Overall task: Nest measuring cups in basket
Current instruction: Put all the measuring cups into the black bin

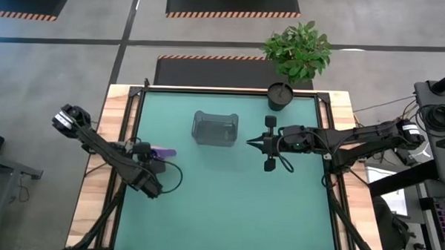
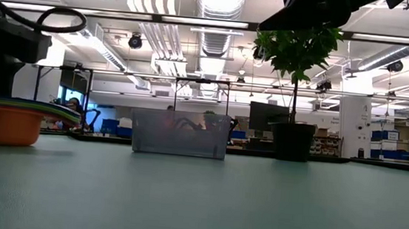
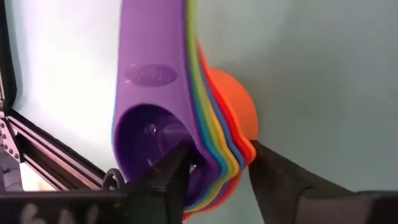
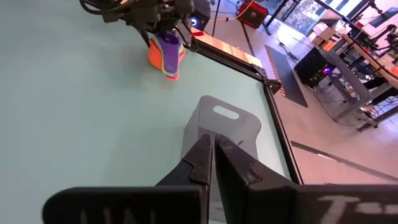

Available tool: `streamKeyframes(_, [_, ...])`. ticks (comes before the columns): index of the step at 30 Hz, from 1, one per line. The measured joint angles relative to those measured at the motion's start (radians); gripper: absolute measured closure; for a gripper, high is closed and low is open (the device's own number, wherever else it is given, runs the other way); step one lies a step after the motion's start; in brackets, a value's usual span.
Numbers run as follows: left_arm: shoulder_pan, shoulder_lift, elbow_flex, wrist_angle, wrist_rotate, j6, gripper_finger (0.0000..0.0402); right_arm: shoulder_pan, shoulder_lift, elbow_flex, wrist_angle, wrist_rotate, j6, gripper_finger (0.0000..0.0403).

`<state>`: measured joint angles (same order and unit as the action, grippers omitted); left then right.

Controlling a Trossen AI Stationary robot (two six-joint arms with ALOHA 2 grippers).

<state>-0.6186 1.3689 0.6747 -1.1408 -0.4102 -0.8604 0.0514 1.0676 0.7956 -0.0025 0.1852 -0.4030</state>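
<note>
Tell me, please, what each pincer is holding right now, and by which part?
The left pincer straddles the nested measuring cups at the bowls' rim side; a firm hold cannot be told. The right pincer is shut and empty, near the basket.

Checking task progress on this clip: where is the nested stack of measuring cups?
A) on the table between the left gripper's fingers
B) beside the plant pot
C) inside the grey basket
A: the stack of measuring cups sits between the left gripper fingers, away from the basket.
</note>
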Motion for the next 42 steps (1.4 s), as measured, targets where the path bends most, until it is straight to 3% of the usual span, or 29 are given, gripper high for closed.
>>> streamKeyframes(9, [0.0,0.0,0.059,-0.015,0.032,-0.002,0.0314,0.0,0.0,0.0,0.0,0.0,0.001,0.0394])
streamKeyframes(20, [0.0,0.0,0.113,-0.028,-0.005,-0.002,0.032,0.0,0.0,0.0,-0.001,0.0,0.003,0.0394])
streamKeyframes(26, [0.006,0.0,0.22,-0.031,-0.096,0.048,0.032,0.0,0.0,0.0,-0.022,0.0,-0.004,0.0394])
streamKeyframes(33, [0.112,0.011,0.424,-0.018,-0.265,0.361,0.032,0.0,0.0,0.0,-0.024,0.0,-0.008,0.0394])
streamKeyframes(36, [0.216,0.013,0.475,0.035,-0.268,0.556,0.032,0.0,0.0,0.0,-0.024,0.0,-0.008,0.0394])
streamKeyframes(42, [0.42,0.014,0.505,0.331,-0.204,1.03,0.032,0.0,0.0,0.0,-0.041,0.0,-0.008,0.0394])
